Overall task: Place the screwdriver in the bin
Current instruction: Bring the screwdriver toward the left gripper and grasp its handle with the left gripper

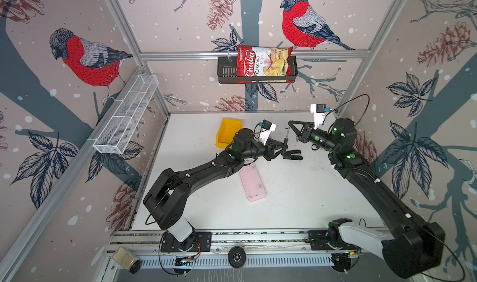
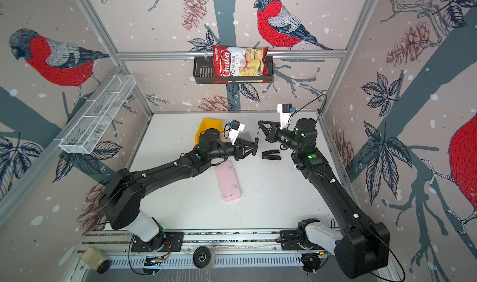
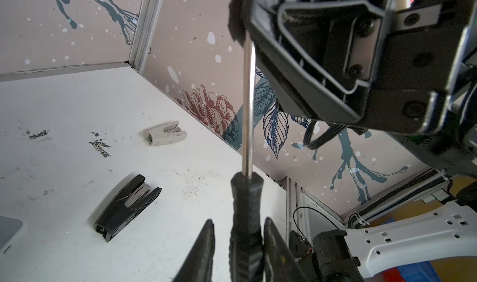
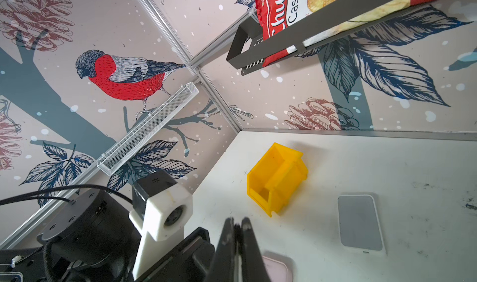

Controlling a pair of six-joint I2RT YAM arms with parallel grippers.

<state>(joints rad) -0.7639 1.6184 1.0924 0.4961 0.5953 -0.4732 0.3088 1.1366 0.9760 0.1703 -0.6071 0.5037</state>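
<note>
The screwdriver [image 1: 286, 134] [image 2: 257, 134] hangs upright in the air above the table's middle, between my two grippers. Its metal shaft [image 3: 248, 107] runs up into my right gripper [image 1: 289, 123] [image 4: 237, 220], which is shut on the shaft's tip. The black ribbed handle [image 3: 245, 200] stands between the fingers of my left gripper [image 3: 237, 221] [image 1: 285, 144]. One finger lies against the handle, and a narrow strip of table shows between the handle and the other finger. The yellow bin [image 1: 227, 133] [image 4: 276, 180] sits on the table at the back left, behind my left wrist.
A black stapler [image 1: 293, 155] [image 3: 126, 205] lies below the grippers and a white stapler [image 3: 165, 133] farther off. A pink phone case [image 1: 251, 181] lies mid-table, a grey phone [image 4: 360, 222] near the bin. A black wall basket [image 1: 224, 71] holds a chips bag. A white mesh shelf [image 1: 129, 112] hangs left.
</note>
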